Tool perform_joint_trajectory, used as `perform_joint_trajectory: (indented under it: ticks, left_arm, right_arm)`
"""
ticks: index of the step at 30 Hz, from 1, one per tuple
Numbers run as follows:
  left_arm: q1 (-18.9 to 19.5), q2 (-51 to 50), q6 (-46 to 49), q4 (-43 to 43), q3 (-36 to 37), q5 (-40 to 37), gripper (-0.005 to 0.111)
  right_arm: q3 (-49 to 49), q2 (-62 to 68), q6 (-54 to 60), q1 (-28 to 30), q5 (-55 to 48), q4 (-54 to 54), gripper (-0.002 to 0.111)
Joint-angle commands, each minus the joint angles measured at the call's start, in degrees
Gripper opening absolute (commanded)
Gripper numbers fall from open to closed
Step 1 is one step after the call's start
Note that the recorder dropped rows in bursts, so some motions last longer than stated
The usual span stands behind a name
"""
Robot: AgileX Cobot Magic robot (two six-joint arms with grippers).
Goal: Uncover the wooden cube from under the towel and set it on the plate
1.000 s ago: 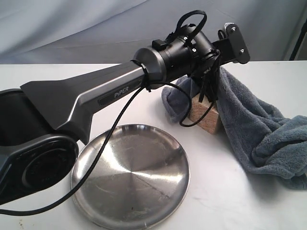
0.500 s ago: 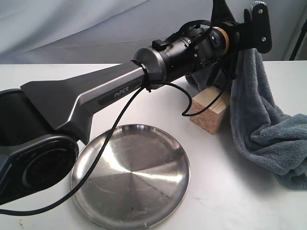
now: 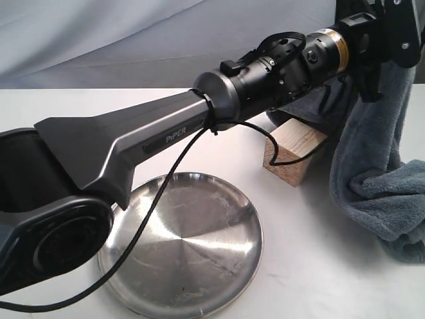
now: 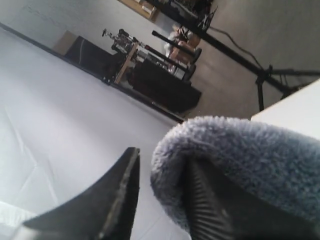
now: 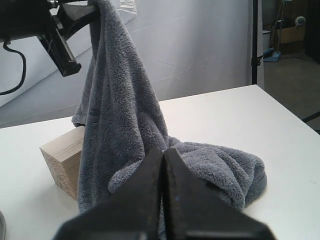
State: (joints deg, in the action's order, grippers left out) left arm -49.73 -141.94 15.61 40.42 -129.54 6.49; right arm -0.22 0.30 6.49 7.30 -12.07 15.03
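Note:
The wooden cube (image 3: 295, 149) (image 5: 62, 160) lies bare on the white table, just beyond the steel plate (image 3: 186, 246). My left gripper (image 3: 378, 30) (image 4: 162, 160) is high above the cube's right side, part open, with the blue-grey towel (image 3: 378, 193) (image 4: 240, 150) hanging on it. The cloth folds over one ribbed finger and hangs down to a heap on the table (image 5: 215, 165), its hanging part brushing the cube's side. My right gripper (image 5: 163, 150) is shut with nothing in it, low in front of the towel heap. It does not show in the exterior view.
The left arm's long black body (image 3: 133, 146) and a looping cable (image 3: 166, 179) stretch over the plate's left half. A grey backdrop (image 3: 133, 40) hangs behind the table. The table's right edge (image 5: 285, 110) lies past the towel.
My left gripper has risen and moved right with the towel, pulling it off the cube. The cube now shows fully. The plate and the cube have not moved.

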Motion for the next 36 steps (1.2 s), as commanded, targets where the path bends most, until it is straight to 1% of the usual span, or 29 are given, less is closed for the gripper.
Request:
perform_joint_trajectory:
  ticks: [1,4,6,8,10,14,19,22,24,27,28,30,32,35,36]
  left_arm:
    - [-2.75,0.46,-6.73,-3.19,-0.05,3.15,0.028]
    - [-4.30,0.35,-12.92,-3.46,-0.05,3.28,0.021]
    - [-5.13,-0.37,-16.30,-3.60,-0.05,4.94,0.014]
    - [-5.81,-1.53,-17.47,-3.93,-0.05,6.87,0.007]
    - [-6.38,-2.99,-18.94,-3.91,-0.05,8.47,0.003]
    - [-7.88,-5.42,-21.23,-3.91,-0.05,8.76,0.002]
    - [-8.77,-6.86,-27.04,-3.60,-0.05,9.02,0.002]
    - [-8.77,-6.74,-28.54,-4.52,-0.05,6.84,0.002]
    - [-8.77,-6.65,-30.63,-5.95,-0.05,3.52,0.002]
    - [-8.77,-6.79,-35.46,-10.76,-0.05,-4.43,0.002]
    - [-8.77,-6.79,-35.46,-11.41,-0.05,-7.40,0.002]
    - [-8.77,-6.92,-34.95,-11.41,-0.05,-10.31,0.003]
    - [-8.77,-6.92,-34.75,-10.47,-0.05,-11.23,0.009]
    - [-8.77,-6.82,-35.03,-10.47,-0.05,-11.21,0.027]
    - [-8.77,-6.82,-35.03,-10.47,-0.05,-11.48,0.037]
  right_arm:
    - [0.22,-0.30,0.43,-0.08,0.05,0.25,0.000]
    - [0.22,-0.30,0.43,-0.08,0.05,0.25,0.000]
    - [0.22,-0.30,0.43,-0.08,0.05,0.25,0.000]
    - [0.22,-0.30,0.43,-0.08,0.05,0.25,0.000]
    - [0.22,-0.30,0.43,-0.08,0.05,0.25,0.000]
    - [0.22,-0.30,0.43,-0.08,0.05,0.25,0.000]
    - [0.22,-0.30,0.43,-0.08,0.05,0.25,0.000]
    - [0.22,-0.30,0.43,-0.08,0.05,0.25,0.000]
    - [0.22,-0.30,0.43,-0.08,0.05,0.25,0.000]
    - [0.22,-0.30,0.43,-0.08,0.05,0.25,0.000]
    - [0.22,-0.30,0.43,-0.08,0.05,0.25,0.000]
    - [0.22,-0.30,0.43,-0.08,0.05,0.25,0.000]
    - [0.22,-0.30,0.43,-0.08,0.05,0.25,0.000]
    - [0.22,-0.30,0.43,-0.08,0.05,0.25,0.000]
    - [0.22,-0.30,0.43,-0.08,0.05,0.25,0.000]
